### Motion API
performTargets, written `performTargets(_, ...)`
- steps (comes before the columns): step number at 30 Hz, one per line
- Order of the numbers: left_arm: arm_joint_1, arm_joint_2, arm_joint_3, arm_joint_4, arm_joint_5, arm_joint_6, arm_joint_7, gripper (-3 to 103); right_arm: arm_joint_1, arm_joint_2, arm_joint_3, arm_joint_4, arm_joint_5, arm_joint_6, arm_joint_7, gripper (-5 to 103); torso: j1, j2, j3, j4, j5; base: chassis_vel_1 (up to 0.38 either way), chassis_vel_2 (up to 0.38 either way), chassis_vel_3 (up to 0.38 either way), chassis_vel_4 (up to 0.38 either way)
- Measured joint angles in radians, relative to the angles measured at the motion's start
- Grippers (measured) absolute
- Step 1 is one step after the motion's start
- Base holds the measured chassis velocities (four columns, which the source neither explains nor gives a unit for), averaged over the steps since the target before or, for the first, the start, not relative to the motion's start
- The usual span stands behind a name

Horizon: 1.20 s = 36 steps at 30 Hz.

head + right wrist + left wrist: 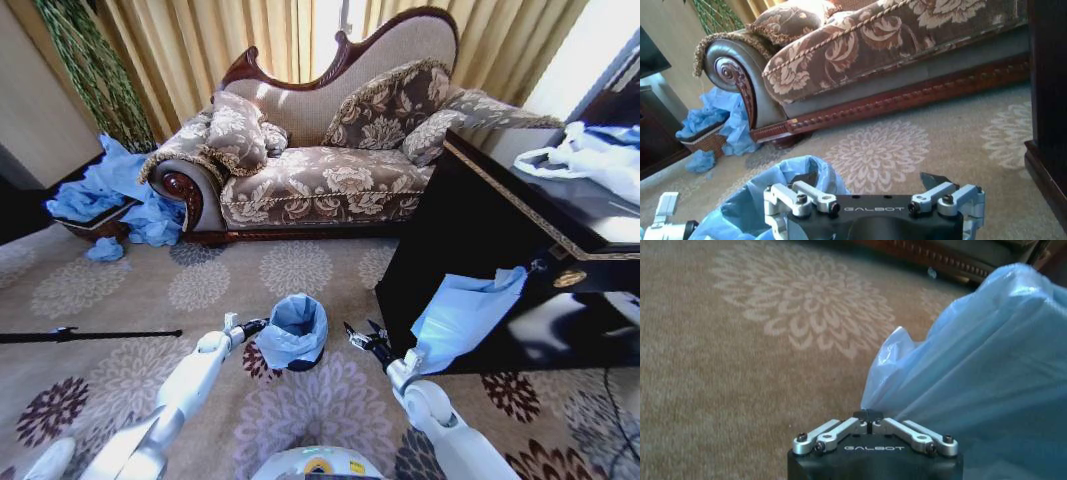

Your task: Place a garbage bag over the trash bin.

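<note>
The small black trash bin [306, 362] stands on the carpet in front of me, and the light-blue garbage bag [296, 325] is draped over its top and down its sides. My left gripper [252, 326] is at the bag's left edge. In the left wrist view the left gripper [869, 416] is shut, with a corner of the garbage bag [973, 370] pinched at its tips. My right gripper [360, 338] hovers just right of the bin, apart from the bag. Seen from the right wrist, the right gripper [863, 185] is open, and the garbage bag [753, 200] lies beside one finger.
A patterned sofa [320, 170] stands behind the bin. A dark cabinet [480, 220] on the right has a flat blue sheet [462, 312] hanging off it and white bags [590, 155] on top. A wicker basket [92, 224] of blue bags sits far left. A black rod [90, 335] lies on the carpet.
</note>
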Motion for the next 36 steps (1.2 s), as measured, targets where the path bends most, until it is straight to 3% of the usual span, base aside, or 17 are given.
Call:
performTargets(8, 0.031, 0.005, -0.015, -0.035, 0.002, -0.012, -0.007, 0, -0.029, 0.007, 0.002, 0.021, -0.007, 0.004, -0.002, 100, 0.0, 0.0, 0.0, -0.0001, -0.0001, 0.0, 0.0, 0.0, 0.0)
performTargets(14, 0.107, 0.045, -0.029, -0.172, -0.05, -0.006, -0.037, 4, -0.072, 0.026, -0.01, 0.039, -0.004, 0.004, -0.02, 100, 0.0, 0.0, 0.0, 0.0003, 0.0, 0.0, 0.0, 0.0, 0.0)
performTargets(24, 0.249, 0.096, -0.1, -0.389, -0.089, -0.001, -0.11, 47, -0.118, 0.098, -0.051, 0.0, 0.019, 0.007, -0.054, 100, 0.0, 0.0, 0.0, 0.0, -0.0001, 0.0, 0.0, 0.0, 0.0)
performTargets(26, 0.262, 0.097, -0.107, -0.407, -0.089, 0.002, -0.114, 47, -0.119, 0.104, -0.054, -0.006, 0.019, 0.007, -0.057, 100, 0.0, 0.0, 0.0, 0.0001, -0.0002, 0.0, 0.0, 0.0, 0.0)
performTargets(27, 0.299, 0.099, -0.126, -0.454, -0.089, 0.009, -0.122, 58, -0.118, 0.119, -0.063, -0.021, 0.024, 0.008, -0.063, 100, 0.0, 0.0, 0.0, 0.0001, -0.0001, 0.0, 0.0, 0.0, 0.0)
performTargets(28, 0.32, 0.099, -0.135, -0.478, -0.089, 0.012, -0.127, 58, -0.117, 0.126, -0.068, -0.029, 0.027, 0.009, -0.064, 100, 0.0, 0.0, 0.0, 0.0002, -0.0001, 0.0, 0.0, 0.0, 0.0)
performTargets(29, 0.32, 0.099, -0.135, -0.478, -0.089, 0.012, -0.127, 58, -0.117, 0.126, -0.068, -0.029, 0.027, 0.009, -0.064, 100, 0.0, 0.0, 0.0, 0.0002, -0.0001, 0.0, 0.0, 0.0, 0.0)
performTargets(36, 0.391, 0.087, -0.158, -0.557, -0.087, 0.016, -0.139, 90, -0.1, 0.165, -0.086, -0.083, 0.025, 0.013, -0.074, 100, 0.0, 0.0, 0.0, 0.0003, 0.0, 0.0, 0.0, 0.0, 0.0)
